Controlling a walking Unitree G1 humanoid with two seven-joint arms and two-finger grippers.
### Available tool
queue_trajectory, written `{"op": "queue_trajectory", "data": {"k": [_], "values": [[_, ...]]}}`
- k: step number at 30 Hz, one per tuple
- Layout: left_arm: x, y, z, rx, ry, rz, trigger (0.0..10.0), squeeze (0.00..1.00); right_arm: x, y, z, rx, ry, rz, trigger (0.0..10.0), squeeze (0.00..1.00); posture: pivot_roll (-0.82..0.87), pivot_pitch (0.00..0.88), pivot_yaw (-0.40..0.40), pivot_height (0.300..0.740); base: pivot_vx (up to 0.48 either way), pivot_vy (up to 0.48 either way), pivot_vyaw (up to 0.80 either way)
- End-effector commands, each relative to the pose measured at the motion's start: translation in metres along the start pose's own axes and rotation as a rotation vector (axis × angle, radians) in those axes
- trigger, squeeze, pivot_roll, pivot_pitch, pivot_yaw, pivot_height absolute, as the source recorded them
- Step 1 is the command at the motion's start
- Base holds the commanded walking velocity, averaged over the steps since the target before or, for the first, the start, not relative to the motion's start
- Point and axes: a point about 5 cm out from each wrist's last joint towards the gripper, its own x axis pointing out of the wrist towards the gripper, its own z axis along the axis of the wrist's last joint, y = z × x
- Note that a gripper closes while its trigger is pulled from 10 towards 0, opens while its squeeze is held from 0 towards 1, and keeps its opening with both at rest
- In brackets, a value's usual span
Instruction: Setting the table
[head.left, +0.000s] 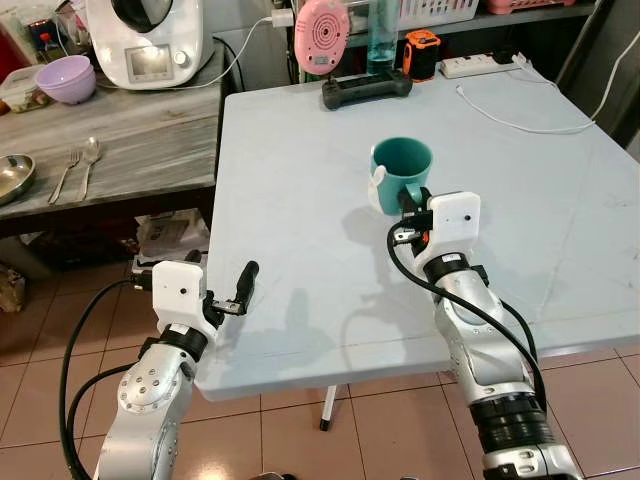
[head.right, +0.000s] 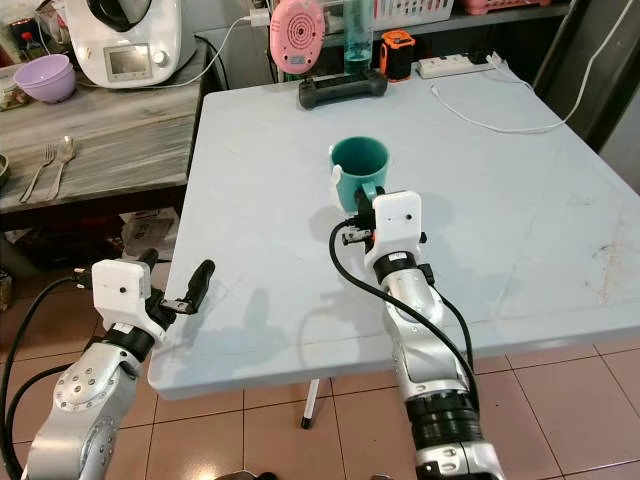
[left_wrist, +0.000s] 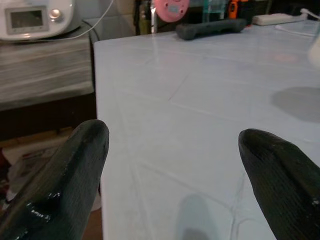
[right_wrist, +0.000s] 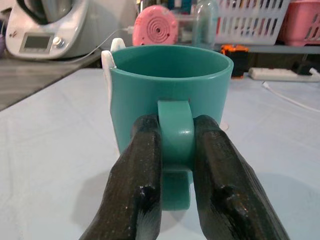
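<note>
- Right hand: both black fingers pinched on the handle of the teal mug.
- Teal mug: upright at frame centre above the pale blue surface.
- Left hand: fingers spread wide, holding nothing, over the surface's lower-left edge.

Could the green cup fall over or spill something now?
Maybe. The right gripper pinches only the teal cup's thin handle, so the cup could twist or tip if moved fast. A white cable lies on the table behind it and could snag if the cup goes that way.
</note>
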Motion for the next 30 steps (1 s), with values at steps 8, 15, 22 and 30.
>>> {"op": "queue_trajectory", "data": {"k": [8,15,22,30], "values": [[0.0013,0.0051,-0.0029,0.018,0.014,0.023,10.0,0.0,-0.0033,0.0031,0.0083,0.009,-0.01,0.023,10.0,0.0,-0.05,0.055,0.079,0.74,0.0,0.284,0.0],[0.0013,0.0043,-0.0018,0.023,0.004,0.023,10.0,0.0,-0.0056,0.0051,0.0085,0.011,0.0,0.031,10.0,0.0,-0.05,0.055,0.08,0.74,0.0,0.468,0.0],[0.0007,0.0039,-0.0023,0.027,0.005,0.017,10.0,0.0,-0.0058,0.0059,0.0088,0.011,0.005,0.031,10.0,0.0,-0.04,0.052,0.084,0.74,0.0,0.48,0.0],[0.0022,0.0057,-0.0021,0.033,0.004,0.016,10.0,0.0,-0.005,0.0062,0.0089,0.011,0.002,0.026,10.0,0.0,-0.04,0.049,0.088,0.74,0.0,0.48,0.0]]}}
